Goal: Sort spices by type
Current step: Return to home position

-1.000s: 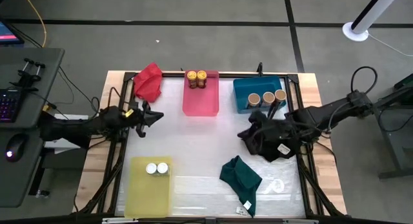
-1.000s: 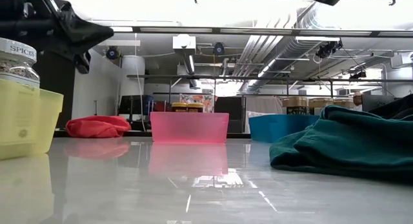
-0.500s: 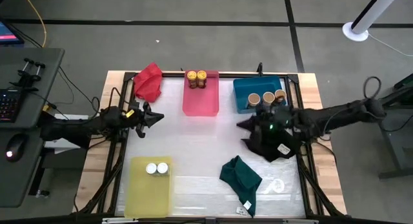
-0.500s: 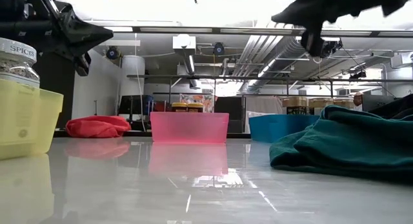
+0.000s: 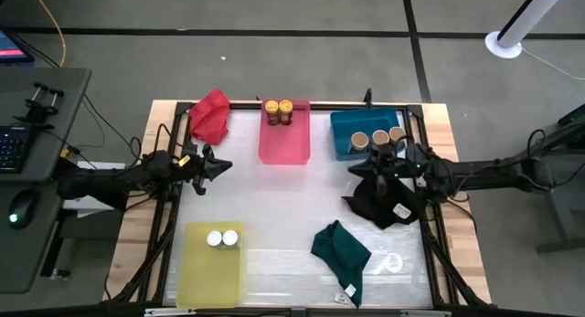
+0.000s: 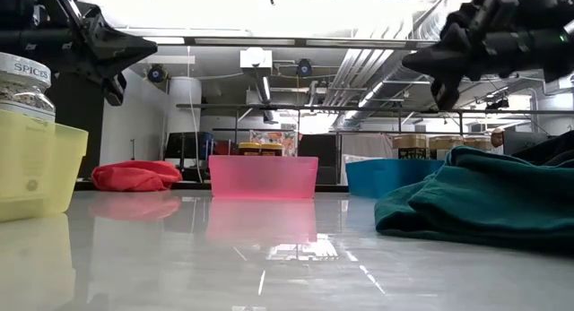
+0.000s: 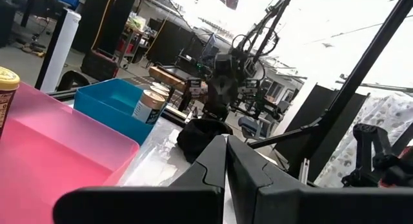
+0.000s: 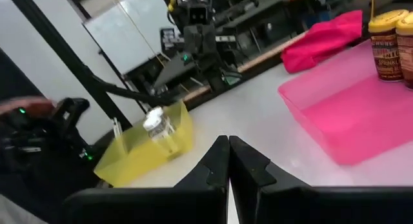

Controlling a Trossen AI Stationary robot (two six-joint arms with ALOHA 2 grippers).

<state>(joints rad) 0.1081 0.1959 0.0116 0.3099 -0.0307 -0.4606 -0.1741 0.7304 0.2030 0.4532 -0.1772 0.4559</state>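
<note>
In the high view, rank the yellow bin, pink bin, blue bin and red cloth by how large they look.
1. yellow bin, clearly largest.
2. blue bin and pink bin: too alike to rank.
3. red cloth, smallest.

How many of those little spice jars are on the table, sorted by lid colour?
Tan-brown-lidded jars, in the blue bin: 3
Yellow-lidded jars, in the pink bin: 2
White-lidded jars, in the yellow bin: 2
Total: 7 jars
</note>
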